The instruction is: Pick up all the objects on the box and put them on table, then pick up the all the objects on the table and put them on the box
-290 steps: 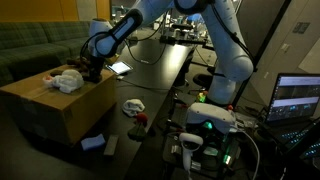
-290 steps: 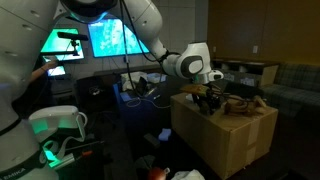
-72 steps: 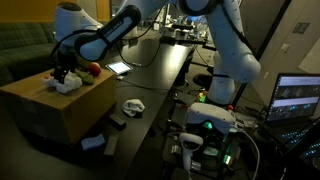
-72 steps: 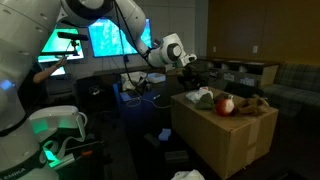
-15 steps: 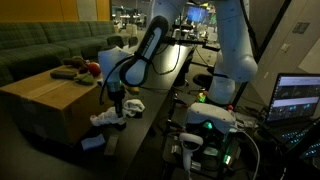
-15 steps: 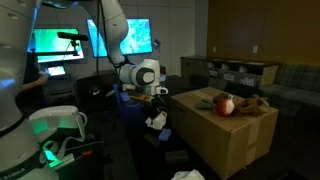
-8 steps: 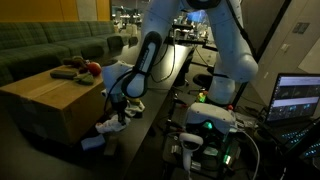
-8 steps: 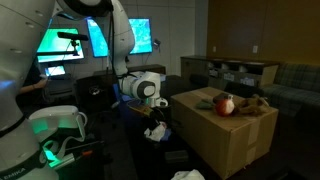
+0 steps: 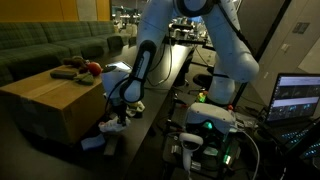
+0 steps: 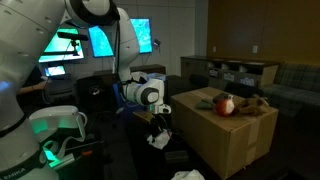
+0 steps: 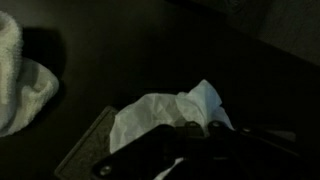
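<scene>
Pincer (image 9: 117, 116) clamped on white cloth (image 11: 160, 115), down low at the black counter (image 11: 150, 50) beside the box (image 9: 50, 100). Red toy (image 10: 225, 104) on box top. Pale cloth (image 11: 20, 80) lies near on counter.

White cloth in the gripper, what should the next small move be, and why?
Probably open the gripper and let go. It is shut on the white cloth, which hangs right at or just above the black table, off the cardboard box. The cloth looks ready to be left on the table.
</scene>
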